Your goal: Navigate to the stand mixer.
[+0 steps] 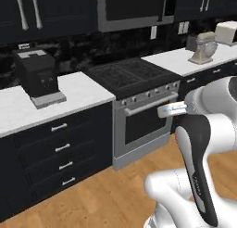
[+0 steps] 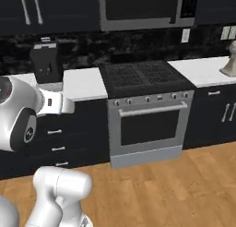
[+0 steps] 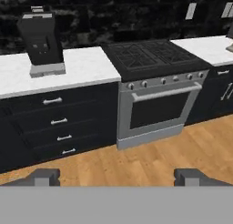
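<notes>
Beige, the stand mixer (image 1: 202, 48) sits on the far right desk (image 1: 185, 60), right of the stove (image 1: 139, 90), near the back wall. Bare wooden floor (image 1: 106, 194) runs open along the cabinet fronts. End effector (image 3: 118, 176) fingers stand wide apart, holding nothing, facing the black coffee machine (image 3: 42, 43) and the stove.

The beige stand mixer (image 1: 202, 48) stands upright on the white tabletop (image 1: 178, 60) far to the right of the stove (image 1: 134, 79), its silver bowl under the rounded head.
</notes>
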